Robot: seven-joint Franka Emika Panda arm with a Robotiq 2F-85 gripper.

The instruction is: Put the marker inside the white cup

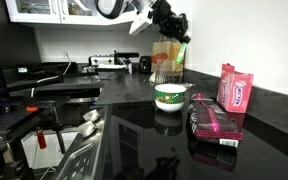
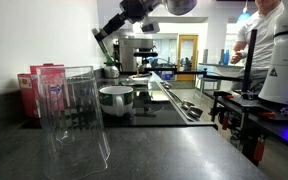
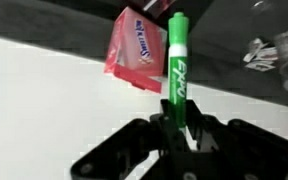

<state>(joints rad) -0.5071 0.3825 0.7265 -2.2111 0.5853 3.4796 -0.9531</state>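
Note:
In the wrist view my gripper (image 3: 176,132) is shut on the bright green marker (image 3: 176,60), which sticks out from between the fingers. In both exterior views the gripper (image 1: 172,22) (image 2: 103,38) hangs high above the black counter, above and behind the white cup. The marker can be made out there. The white cup (image 1: 171,96) (image 2: 115,98), squat with a green band, stands on the counter below the gripper. It does not show in the wrist view.
A pink box (image 1: 235,88) (image 2: 46,88) (image 3: 136,50) stands near the cup. A dark pink-lidded case (image 1: 215,124) lies beside it. A tall clear container (image 2: 75,122) stands in the foreground in one exterior view, behind the cup in the other. A stove's steel front panel (image 1: 79,150) is at the counter's side.

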